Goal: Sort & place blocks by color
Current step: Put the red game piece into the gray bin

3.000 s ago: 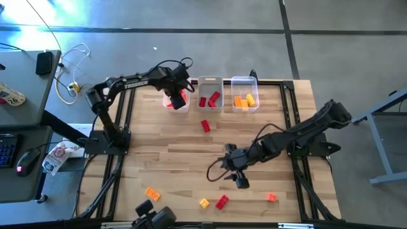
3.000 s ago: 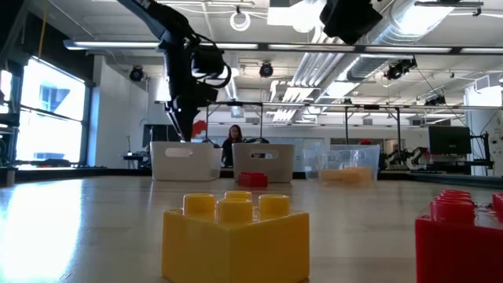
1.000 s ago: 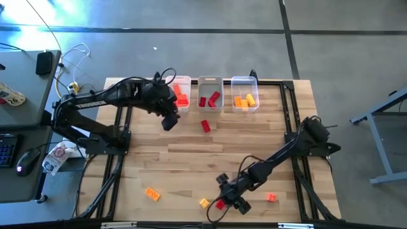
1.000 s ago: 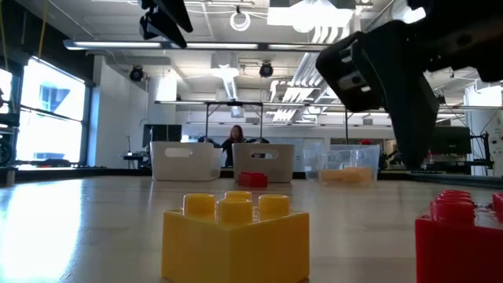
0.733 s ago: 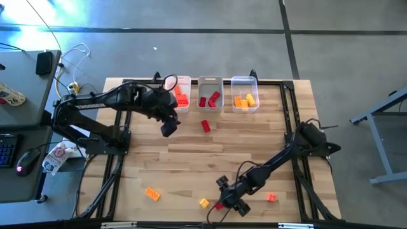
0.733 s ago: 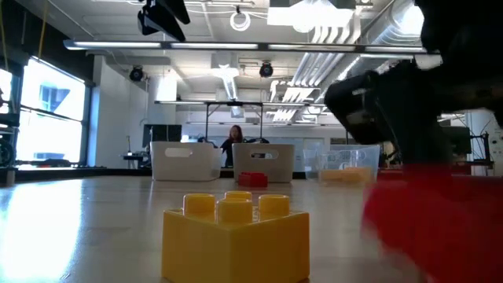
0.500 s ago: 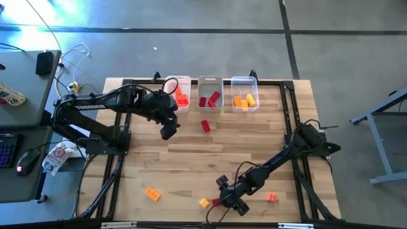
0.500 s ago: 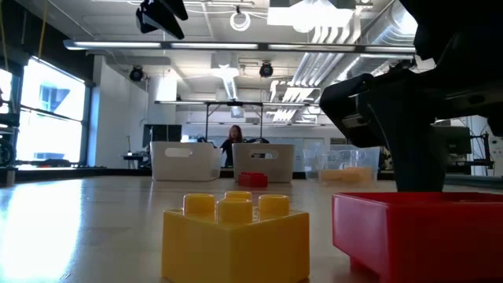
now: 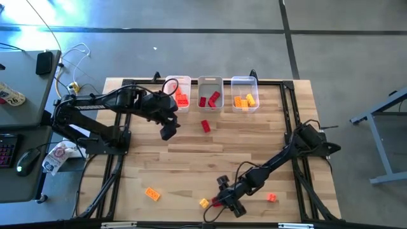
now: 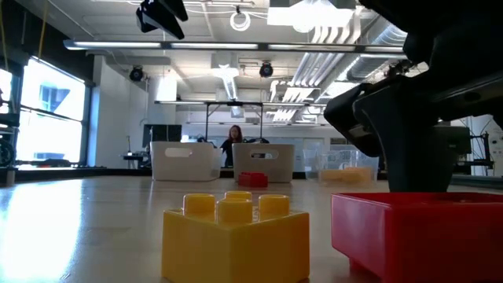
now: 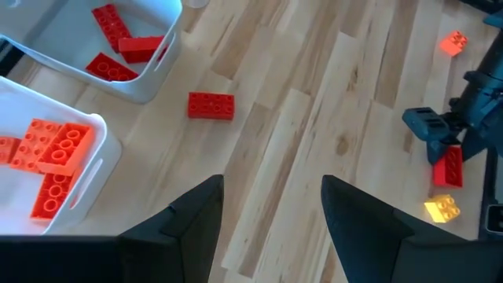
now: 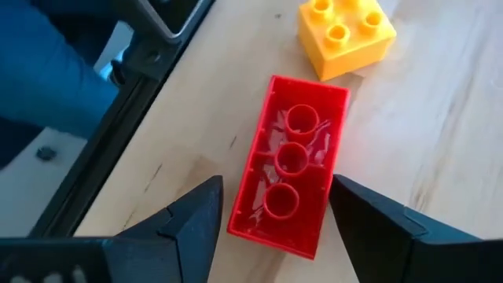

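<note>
Right pincer (image 9: 224, 202) spread wide around a flipped red block (image 12: 290, 166) at the near edge of the surface (image 9: 191, 162); left pincer (image 9: 166, 131) open and empty, raised in front of the bins.

Far left near edge: a lone orange block (image 9: 152, 193) with bare wood all round. Back row, left to right: bin of orange-red blocks (image 9: 181, 98), bin of red blocks (image 9: 210, 99), bin of orange-yellow blocks (image 9: 244, 100), set close together along the far edge. Just in front of the middle bin, one loose red block (image 9: 205, 126), clear on every side. Wide open wood across the centre. At the near edge, a yellow block (image 9: 203, 203) just beside the flipped red block, hollow side up, fingers on either side, not seen touching. Further right, a small orange block (image 9: 271, 197), apart from the rest.
</note>
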{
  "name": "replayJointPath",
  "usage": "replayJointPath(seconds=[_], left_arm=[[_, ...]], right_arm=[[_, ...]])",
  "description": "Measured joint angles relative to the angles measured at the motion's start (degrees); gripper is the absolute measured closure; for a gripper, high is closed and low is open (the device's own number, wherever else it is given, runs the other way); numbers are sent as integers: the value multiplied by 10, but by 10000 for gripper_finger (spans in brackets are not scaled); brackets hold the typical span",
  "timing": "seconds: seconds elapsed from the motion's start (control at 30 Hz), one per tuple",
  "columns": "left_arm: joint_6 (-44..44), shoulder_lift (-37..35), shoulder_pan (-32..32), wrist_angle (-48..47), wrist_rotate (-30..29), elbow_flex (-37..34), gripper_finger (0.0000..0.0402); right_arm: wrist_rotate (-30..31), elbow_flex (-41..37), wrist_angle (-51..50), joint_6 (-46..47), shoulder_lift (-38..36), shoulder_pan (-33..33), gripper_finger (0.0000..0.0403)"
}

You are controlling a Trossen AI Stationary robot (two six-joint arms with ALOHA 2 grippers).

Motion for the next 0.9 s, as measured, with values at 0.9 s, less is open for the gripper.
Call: replayJointPath(seconds=[0.9], left_arm=[[53,0,-1,-16,-2,0,202]], right_arm=[[113,-1,-4,176,-2,0,289]])
